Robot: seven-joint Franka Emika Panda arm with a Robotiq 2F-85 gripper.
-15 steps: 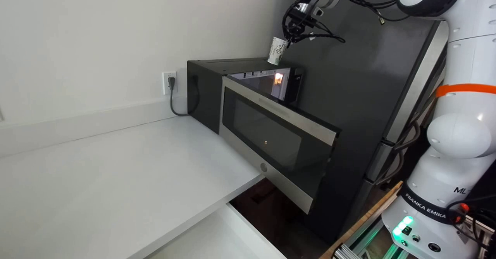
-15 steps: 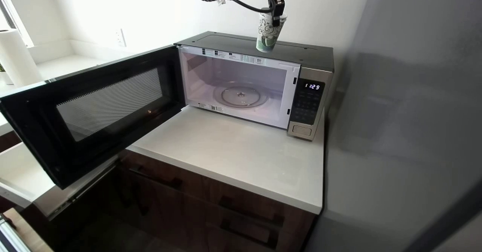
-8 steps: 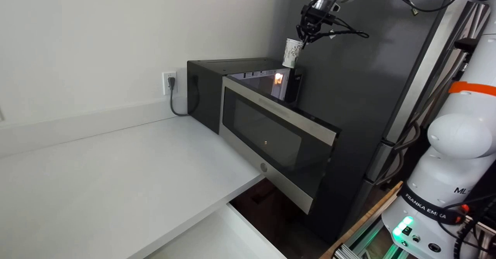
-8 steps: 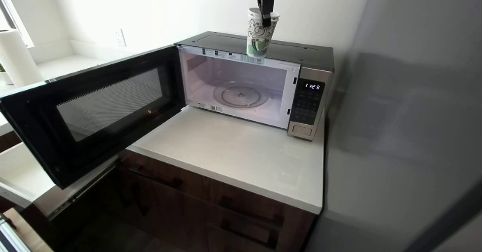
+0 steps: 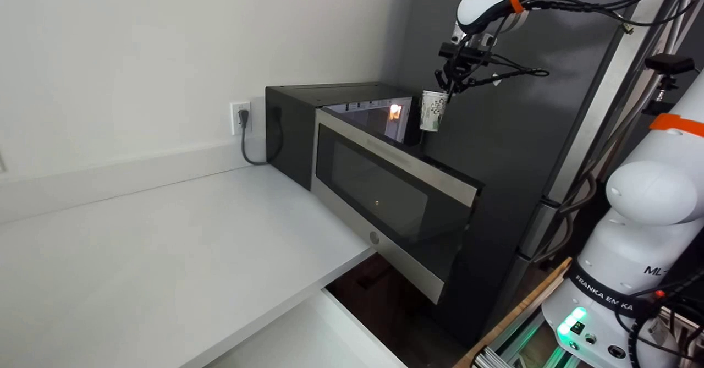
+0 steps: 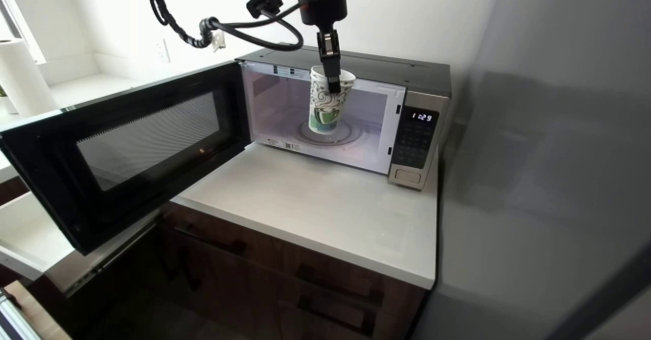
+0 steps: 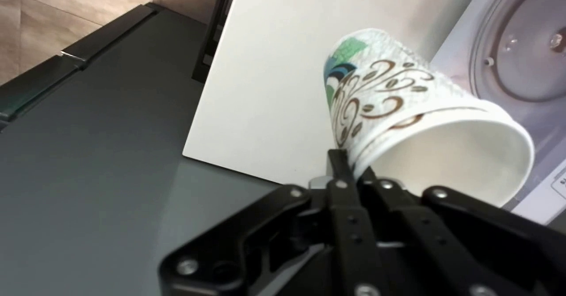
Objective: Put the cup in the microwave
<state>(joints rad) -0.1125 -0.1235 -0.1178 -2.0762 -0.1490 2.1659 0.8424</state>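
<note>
The jaws are clamped on the rim of a paper cup (image 6: 325,111); in the wrist view the rim passes between their tips. The cup is white with brown scrollwork, green and blue toward its base. It hangs mouth up, slightly tilted, above the worktop (image 6: 310,192) and outside the microwave (image 6: 386,65), in front of the lit opening. In an exterior view its upper part covers some of the label strip (image 6: 290,71) along the opening's top edge, and its base covers part of the glass turntable (image 6: 352,135); the exact depth between cup and opening cannot be judged. Black cables (image 6: 206,32) loop out beside the arm's wrist.

The microwave door (image 6: 147,142) stands wide open to one side of the opening, its free end out past the worktop's edge, near a pulled-out white drawer (image 5: 324,329). On the opposite side is the control panel (image 6: 414,144), its clock (image 6: 421,117) reading 11:29. The side of a tall grey refrigerator (image 5: 495,115) rises just beside the microwave and worktop, bounding the space there.

Farther out, a wall outlet (image 5: 235,120) holds the plug of a dark cord (image 5: 244,150) that runs down to the microwave's rear. Dark wood drawer fronts (image 6: 249,289) lie under the worktop. A paper towel roll (image 6: 23,73) stands well apart, beyond the door. The white robot arm (image 5: 652,192) rises near the refrigerator's front.
</note>
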